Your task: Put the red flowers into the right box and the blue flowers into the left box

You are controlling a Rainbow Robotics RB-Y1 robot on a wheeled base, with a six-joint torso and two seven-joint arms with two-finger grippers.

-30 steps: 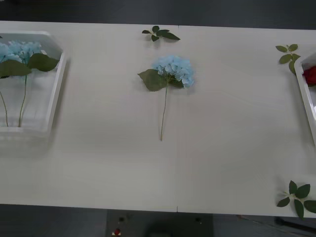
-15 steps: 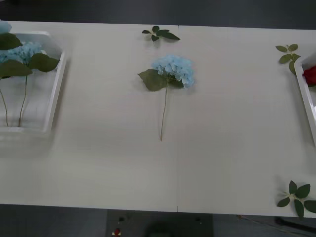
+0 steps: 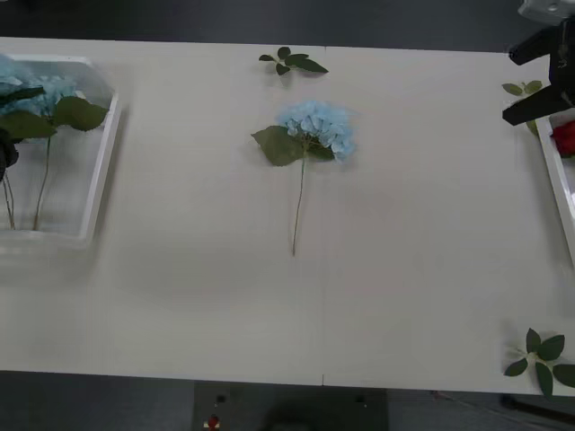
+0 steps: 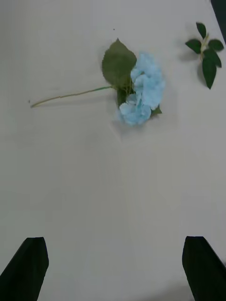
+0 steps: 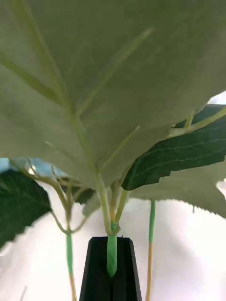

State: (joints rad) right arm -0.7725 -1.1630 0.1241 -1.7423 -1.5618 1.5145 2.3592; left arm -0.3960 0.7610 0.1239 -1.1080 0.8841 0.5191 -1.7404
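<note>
Blue flowers (image 3: 314, 125) mid-table; left fingers (image 5: 111, 268) pinch stem.

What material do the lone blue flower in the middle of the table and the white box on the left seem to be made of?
The blue flower looks artificial: matte, fabric-like petals, a flat cloth-like leaf and a thin, stiff, plastic-looking stem. The left box seems to be thin white plastic, slightly translucent with a smooth moulded rim. The table looks like a matte pale laminate, though this is uncertain.
</note>
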